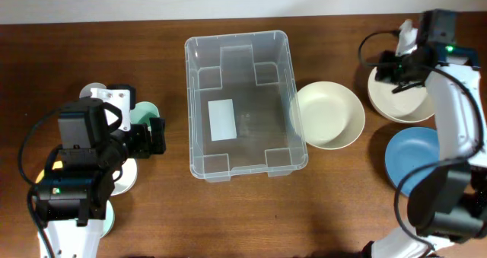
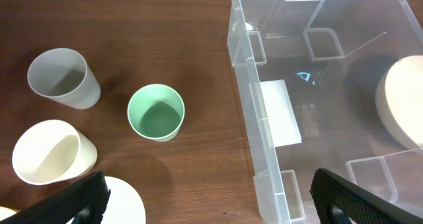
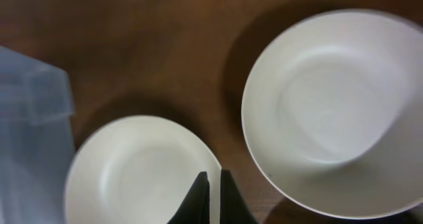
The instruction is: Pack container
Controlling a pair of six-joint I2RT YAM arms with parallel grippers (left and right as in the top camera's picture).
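Note:
The clear container [image 1: 259, 132] stands in the middle of the table with only its white label [image 1: 221, 119] on the base. A cream bowl [image 1: 329, 115] rests against its right side, and a white bowl [image 1: 399, 100] lies further right. My right gripper [image 1: 389, 71] hangs shut and high above these two bowls. In the right wrist view its tips [image 3: 213, 176] line up with the cream bowl's [image 3: 139, 174] right rim, well above it, holding nothing. My left gripper [image 2: 211, 207] stands wide open above the table left of the container [image 2: 264, 125].
A green cup [image 2: 156, 112], a grey cup [image 2: 63, 78], a tilted cream cup [image 2: 49, 151] and a white disc [image 2: 129, 201] lie left of the container. A blue dish [image 1: 411, 157] sits at the right, partly under my right arm.

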